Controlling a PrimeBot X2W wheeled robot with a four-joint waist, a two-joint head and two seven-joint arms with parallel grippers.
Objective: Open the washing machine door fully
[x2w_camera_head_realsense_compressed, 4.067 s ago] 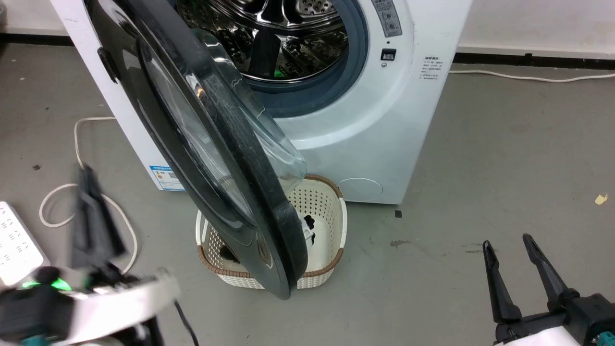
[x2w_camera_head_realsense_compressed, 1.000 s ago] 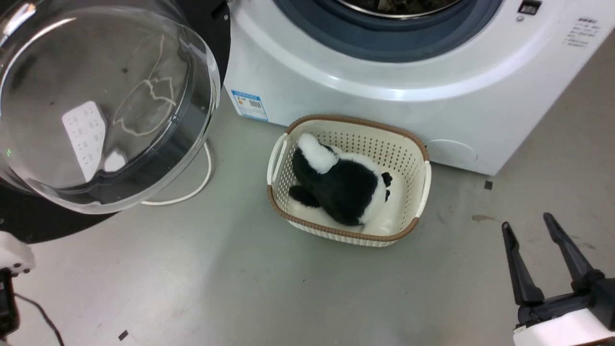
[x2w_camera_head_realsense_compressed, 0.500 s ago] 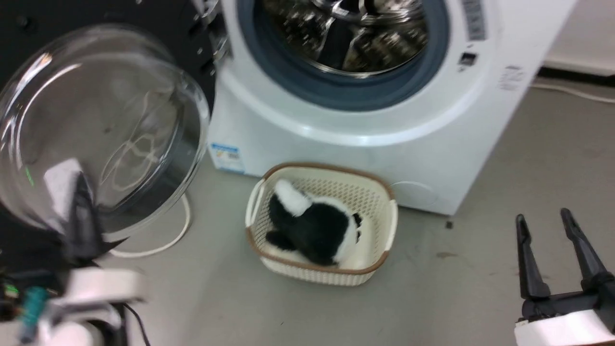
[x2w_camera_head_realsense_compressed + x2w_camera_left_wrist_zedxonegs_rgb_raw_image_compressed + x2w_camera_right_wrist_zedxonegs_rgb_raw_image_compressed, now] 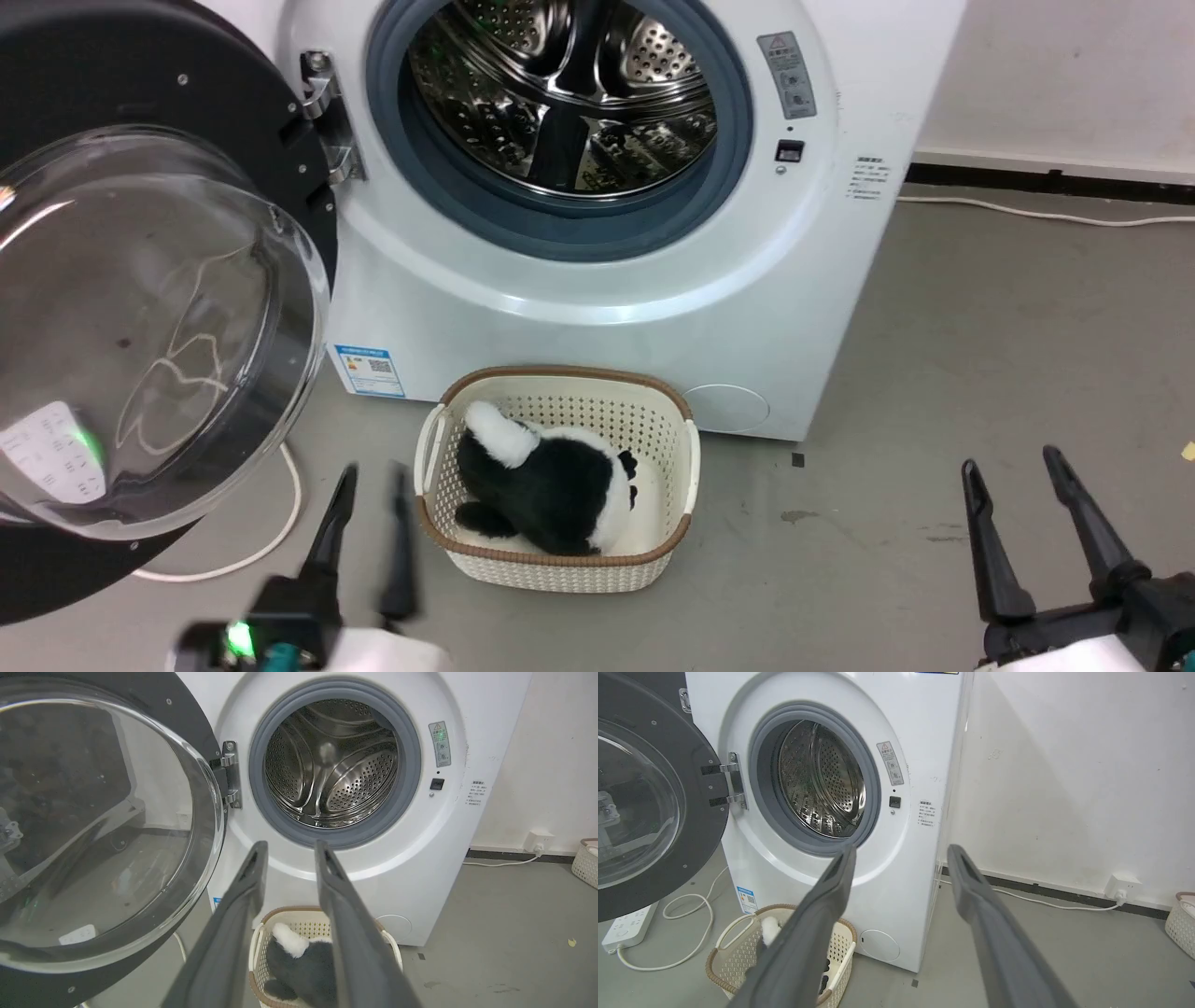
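Door [image 4: 140, 317] stands wide open left of the washer [image 4: 579, 280], drum [image 4: 569, 103] bared. Left gripper [image 4: 373, 476] and right gripper [image 4: 1010, 460] hover high over the floor [image 4: 840, 579], fingers spread, gripping nothing.

Steel drum [image 4: 560, 103] (shiny), clear glass door [image 4: 140, 327]

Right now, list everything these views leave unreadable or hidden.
Washing machine door: its left rim is cut off by the head view's edge.
Left pincer: blurred in the head view.
Plush toy: partly behind the pincer's fingers in the left wrist view.
Small labels on the washing machine: print too small to read.
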